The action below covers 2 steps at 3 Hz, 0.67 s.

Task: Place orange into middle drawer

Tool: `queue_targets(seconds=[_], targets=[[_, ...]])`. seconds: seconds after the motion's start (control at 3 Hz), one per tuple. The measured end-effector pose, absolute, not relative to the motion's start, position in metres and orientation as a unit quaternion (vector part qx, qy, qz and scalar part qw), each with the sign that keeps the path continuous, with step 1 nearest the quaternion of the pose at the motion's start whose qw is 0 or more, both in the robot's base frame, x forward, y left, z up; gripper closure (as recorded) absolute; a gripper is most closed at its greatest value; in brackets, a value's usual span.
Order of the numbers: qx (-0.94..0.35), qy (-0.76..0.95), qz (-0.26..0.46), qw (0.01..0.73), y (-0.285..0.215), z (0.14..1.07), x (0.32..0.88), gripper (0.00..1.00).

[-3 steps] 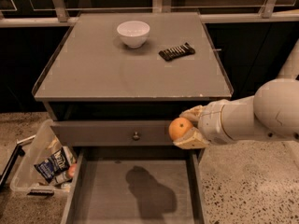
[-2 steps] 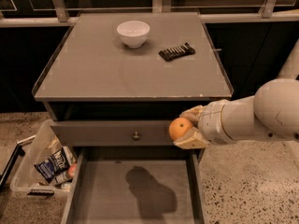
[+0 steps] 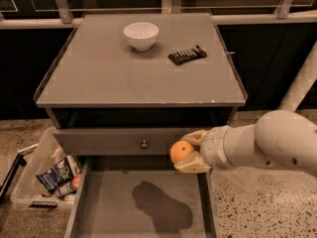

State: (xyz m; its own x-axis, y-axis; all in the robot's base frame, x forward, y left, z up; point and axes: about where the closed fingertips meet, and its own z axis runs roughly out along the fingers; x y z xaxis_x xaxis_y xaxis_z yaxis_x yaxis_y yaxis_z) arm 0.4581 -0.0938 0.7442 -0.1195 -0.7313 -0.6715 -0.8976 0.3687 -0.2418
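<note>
The orange is a small round fruit held between the two pale fingers of my gripper, which is shut on it. The gripper reaches in from the right on a white arm. It holds the orange in front of the knobbed drawer front and above the back right part of the open middle drawer, whose flat grey floor shows the arm's dark shadow.
A white bowl and a dark snack bar lie on the grey cabinet top. A clear bin with snack packets stands on the floor left of the drawer. Speckled floor lies to the right.
</note>
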Motion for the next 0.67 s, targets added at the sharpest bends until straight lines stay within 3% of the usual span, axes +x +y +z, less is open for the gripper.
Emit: queue_targets(seconds=[0.67], targets=[[-0.521,0.749,0.137,0.385,-0.081,0.666,0.458,1.0]])
